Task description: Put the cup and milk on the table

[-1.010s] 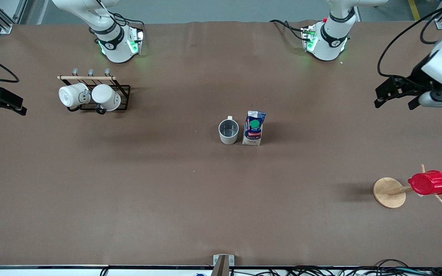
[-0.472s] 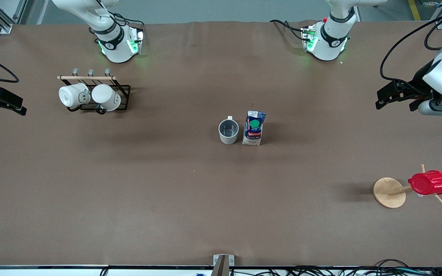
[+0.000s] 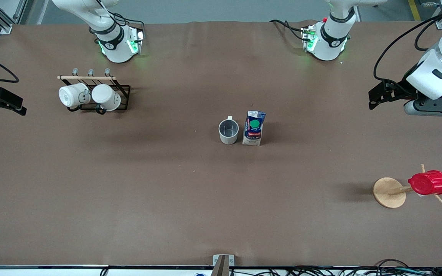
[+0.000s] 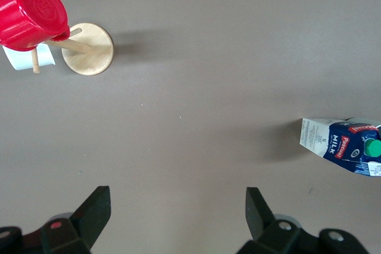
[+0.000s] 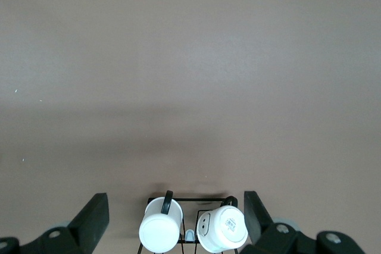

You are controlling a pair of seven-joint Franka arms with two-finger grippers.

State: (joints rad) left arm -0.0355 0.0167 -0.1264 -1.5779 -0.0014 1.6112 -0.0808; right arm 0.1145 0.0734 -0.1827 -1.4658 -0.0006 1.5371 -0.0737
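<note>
While both my hands hang wide and empty, the left hand [image 3: 374,100] risks little. Swinging inward, it could topple the blue-and-white gable-top milk carton [image 3: 254,128] beside the off-white grey-lined mug [image 3: 228,131].

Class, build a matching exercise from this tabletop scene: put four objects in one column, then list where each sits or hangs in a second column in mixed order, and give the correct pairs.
Column A
1. cup
2. milk
3. two white mugs
4. red cup

Column B
a. hanging on the black wire rack
b. upright on the table, green cap showing
c. tipped on a peg of the wooden stand
d. upright on the table, grey inside, handle toward the robots' bases

Pairs: 1-d, 2-b, 3-a, 4-c
</note>
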